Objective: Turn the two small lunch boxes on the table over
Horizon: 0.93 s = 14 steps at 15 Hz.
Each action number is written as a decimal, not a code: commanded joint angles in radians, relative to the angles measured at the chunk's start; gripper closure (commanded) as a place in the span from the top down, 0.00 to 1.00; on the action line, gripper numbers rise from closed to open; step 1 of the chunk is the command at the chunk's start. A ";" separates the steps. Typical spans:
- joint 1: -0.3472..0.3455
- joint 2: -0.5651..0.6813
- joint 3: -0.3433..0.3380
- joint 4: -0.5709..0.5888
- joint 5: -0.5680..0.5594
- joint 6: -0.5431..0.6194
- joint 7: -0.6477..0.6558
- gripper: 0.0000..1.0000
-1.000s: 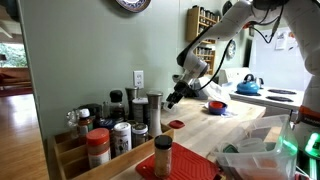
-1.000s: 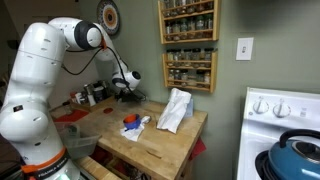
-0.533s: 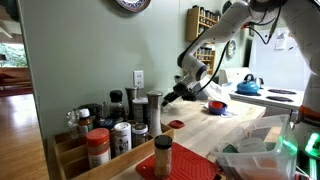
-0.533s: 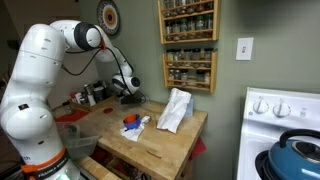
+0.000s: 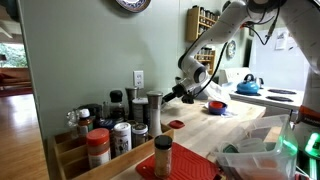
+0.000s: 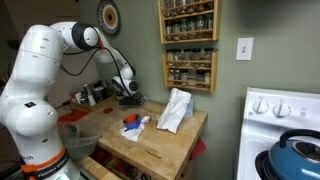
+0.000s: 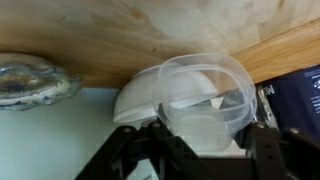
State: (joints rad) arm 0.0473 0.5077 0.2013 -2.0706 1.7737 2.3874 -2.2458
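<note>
In the wrist view a clear plastic lunch box (image 7: 205,95) sits between my gripper's (image 7: 207,138) black fingers (image 7: 268,145), which are shut on it; it is held tilted over the pale wood table (image 7: 130,35). A white rounded shape (image 7: 140,100) lies right behind it; I cannot tell what it is. In both exterior views the gripper (image 5: 180,92) (image 6: 130,95) hangs low over the far end of the table (image 5: 240,125) (image 6: 160,145). A red and blue item (image 5: 215,106) (image 6: 130,122) lies on the table close by.
Several spice jars (image 5: 110,125) crowd the wall end of the table. A white bag (image 6: 175,110) stands at the back of the table. A wall spice rack (image 6: 188,45) hangs above. A blue kettle (image 5: 248,86) (image 6: 300,150) sits on the white stove. A glass dish (image 7: 25,80) lies nearby.
The gripper has shifted and risen slightly with the clear lunch box still in it. Nothing else has moved.
</note>
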 commanded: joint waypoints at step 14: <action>0.111 -0.115 -0.125 -0.071 -0.086 0.005 0.163 1.00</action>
State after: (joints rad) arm 0.1268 0.4976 0.1111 -2.0705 1.7798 2.3676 -2.1982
